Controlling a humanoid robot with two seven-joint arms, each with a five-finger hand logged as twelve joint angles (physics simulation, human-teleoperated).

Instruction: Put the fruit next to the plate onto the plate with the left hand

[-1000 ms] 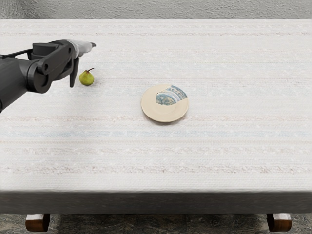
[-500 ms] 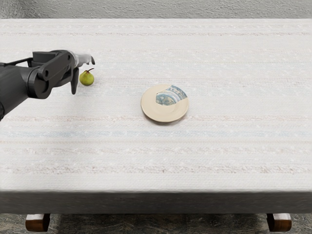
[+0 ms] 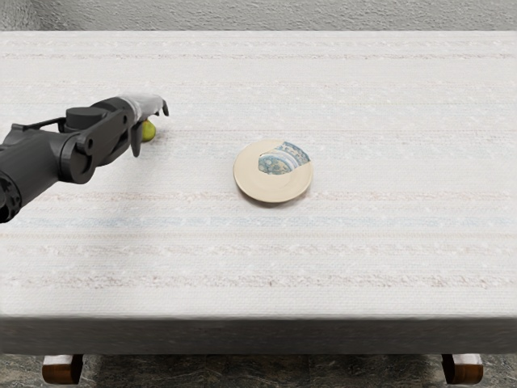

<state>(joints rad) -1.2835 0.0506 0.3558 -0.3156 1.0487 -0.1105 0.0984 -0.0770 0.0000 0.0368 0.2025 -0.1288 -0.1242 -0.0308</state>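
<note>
A small yellow-green pear (image 3: 149,130) lies on the table, left of the cream plate (image 3: 252,183) with a blue pattern. My left hand (image 3: 149,121) has come in from the left and sits right over the pear, hiding most of it. The grey fingers (image 3: 153,105) reach over its top and the dark thumb (image 3: 136,144) hangs down on its left side. The hand is open, not closed on the fruit, and the pear still rests on the table. Nothing lies on the plate. The right arm does not show.
The pale striped tablecloth (image 3: 339,259) covers the whole table. The table's front edge (image 3: 258,335) runs along the bottom, with a grey wall (image 3: 258,14) behind the far edge.
My left hand has moved down and to the right, from beside the pear to over it. The pear, fully visible before, is now mostly covered. Pear and plate have not moved.
</note>
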